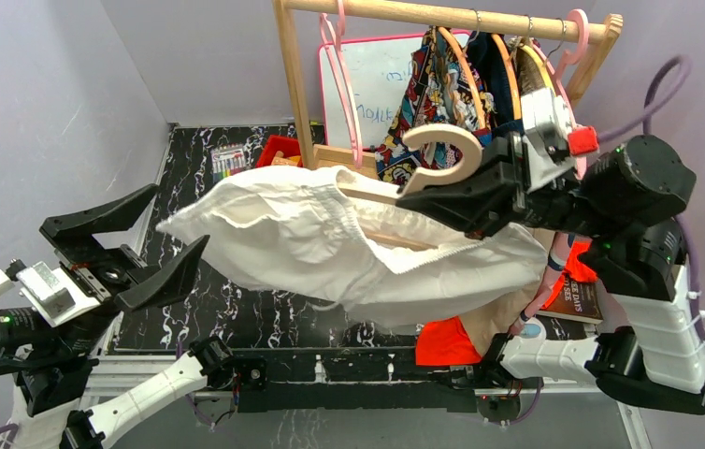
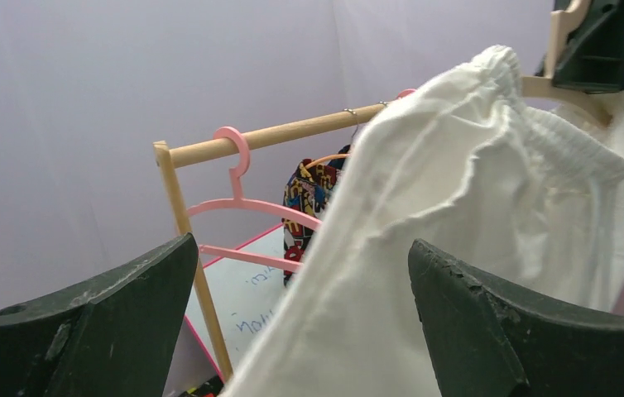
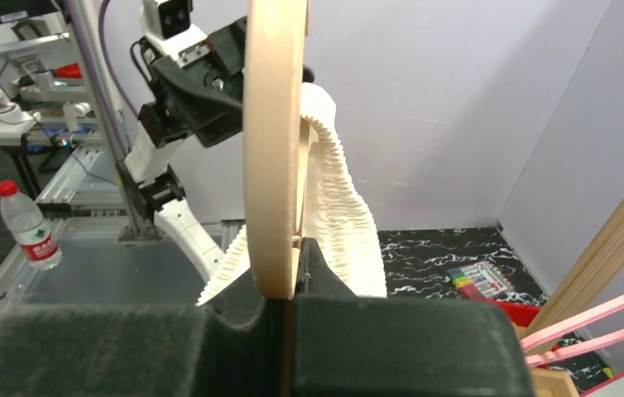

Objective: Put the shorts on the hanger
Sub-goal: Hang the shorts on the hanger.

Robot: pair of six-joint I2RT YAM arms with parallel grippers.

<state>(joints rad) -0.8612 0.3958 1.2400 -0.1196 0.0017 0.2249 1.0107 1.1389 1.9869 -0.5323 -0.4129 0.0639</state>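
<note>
The right gripper point(image 1: 444, 196) is closed tightly on the hanger point(image 1: 440, 150), just below its thick hook, and holds it in the air at the centre right of the top view. In the right wrist view the hanger point(image 3: 274, 165) stands edge-on, upright, clamped between the two black fingers point(image 3: 234, 339).

The shorts point(image 1: 311, 245) hang on this hanger. Their gathered waistband lies over one arm of it, and a lower bar of the hanger shows inside the waist opening. The cloth spreads from the centre of the frame towards the left and sags down above the black marbled table point(image 1: 190, 309).

The left gripper point(image 1: 179, 217), at the left of the frame, is wide open and holds nothing. The left corner of the shorts is just beside its fingertips; I cannot tell if it touches them. In the left wrist view the white cloth point(image 2: 458, 215) fills the space beyond the two spread fingers point(image 2: 93, 331).

Behind, at the top of the frame, a wooden rail point(image 1: 442, 17) carries a pink hanger point(image 1: 341, 84) and a comic-print garment point(image 1: 438, 94).
</note>
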